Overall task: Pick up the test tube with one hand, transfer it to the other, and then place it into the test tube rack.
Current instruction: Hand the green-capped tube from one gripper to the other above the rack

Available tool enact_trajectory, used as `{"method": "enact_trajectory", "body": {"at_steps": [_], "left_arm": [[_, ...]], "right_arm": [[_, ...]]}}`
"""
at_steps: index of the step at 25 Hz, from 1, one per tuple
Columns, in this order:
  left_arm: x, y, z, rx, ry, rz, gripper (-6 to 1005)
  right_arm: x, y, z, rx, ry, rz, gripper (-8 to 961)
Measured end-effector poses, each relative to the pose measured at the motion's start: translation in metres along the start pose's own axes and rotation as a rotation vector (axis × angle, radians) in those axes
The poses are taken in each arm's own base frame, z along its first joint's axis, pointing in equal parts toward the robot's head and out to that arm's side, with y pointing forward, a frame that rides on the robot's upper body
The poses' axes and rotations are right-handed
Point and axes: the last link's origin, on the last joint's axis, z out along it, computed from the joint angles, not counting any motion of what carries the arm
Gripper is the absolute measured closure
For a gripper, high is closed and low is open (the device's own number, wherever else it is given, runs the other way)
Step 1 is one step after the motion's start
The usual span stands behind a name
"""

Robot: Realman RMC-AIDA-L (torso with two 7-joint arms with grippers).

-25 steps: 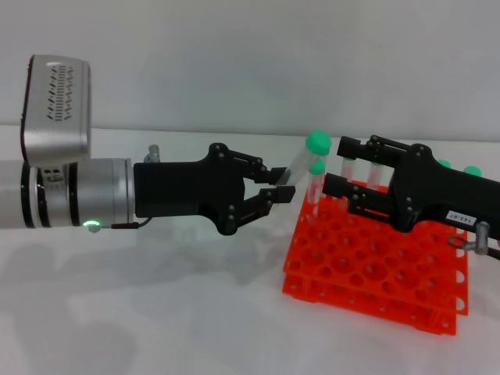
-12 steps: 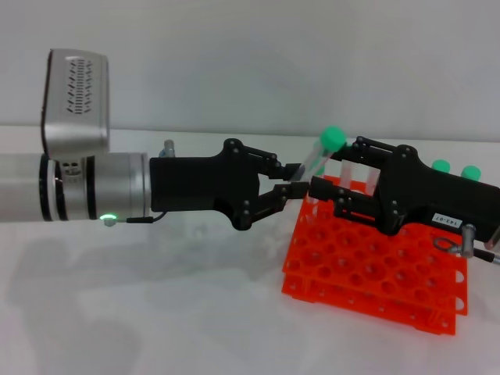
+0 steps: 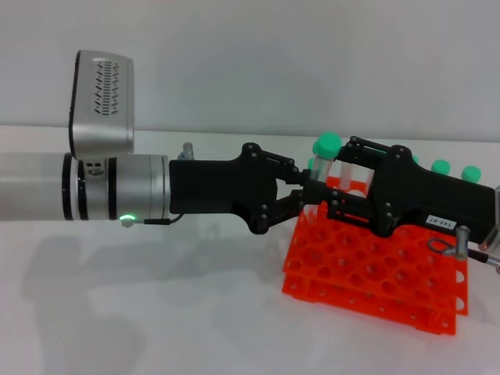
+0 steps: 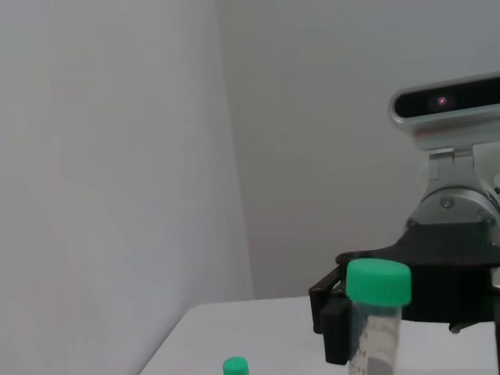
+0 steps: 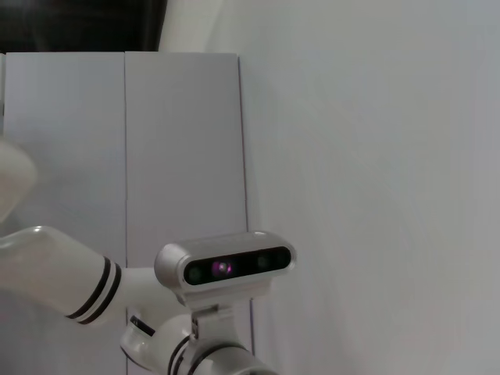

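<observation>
The two arms meet nose to nose above the near-left corner of the test tube rack [image 3: 375,269], which sits on the white worktop [image 3: 156,312]. The left pincer [image 3: 301,187] reaches in from the left, its black fingers drawn together around the lower part of a test tube [image 3: 322,168]. The tube stands nearly upright, leaning only slightly, with its mint-green cap [image 3: 327,144] poking up above both sets of fingers.

The right pincer [image 3: 332,183] comes in from the right, low over the rack, with one finger above and one below, their tips on either side of the same tube just beside the left fingers. Its jaws stand apart, and I cannot tell from here whether they have actually closed onto the tube.

In the left wrist view the tube [image 4: 373,336] stands up close, cap on top, with the right pincer's black frame [image 4: 422,289] right behind it.

Behind the right arm, other green-capped tubes [image 3: 457,169] stand in the far rows of the rack. The right wrist camera shows only the wall and the left arm's camera housing [image 5: 225,266].
</observation>
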Motion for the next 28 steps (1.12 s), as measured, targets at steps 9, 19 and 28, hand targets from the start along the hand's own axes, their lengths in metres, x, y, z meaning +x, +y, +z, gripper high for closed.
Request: {"method": "enact_trajectory", "body": {"at_steps": [9, 19, 28], "left_arm": [[-0.0003, 0.0012, 0.003, -0.007, 0.002, -0.004, 735], [0.0005, 0.0009, 0.004, -0.009, 0.002, -0.001, 726], [-0.0003, 0.0013, 0.0034, -0.009, 0.001, -0.003, 718]], "right_arm": [[0.0058, -0.0008, 0.0064, 0.009, 0.038, -0.014, 326], [0.0086, -0.0047, 0.0079, 0.046, 0.048, -0.024, 425], [0.0081, -0.0055, 0.0025, 0.062, 0.037, -0.038, 665]]}}
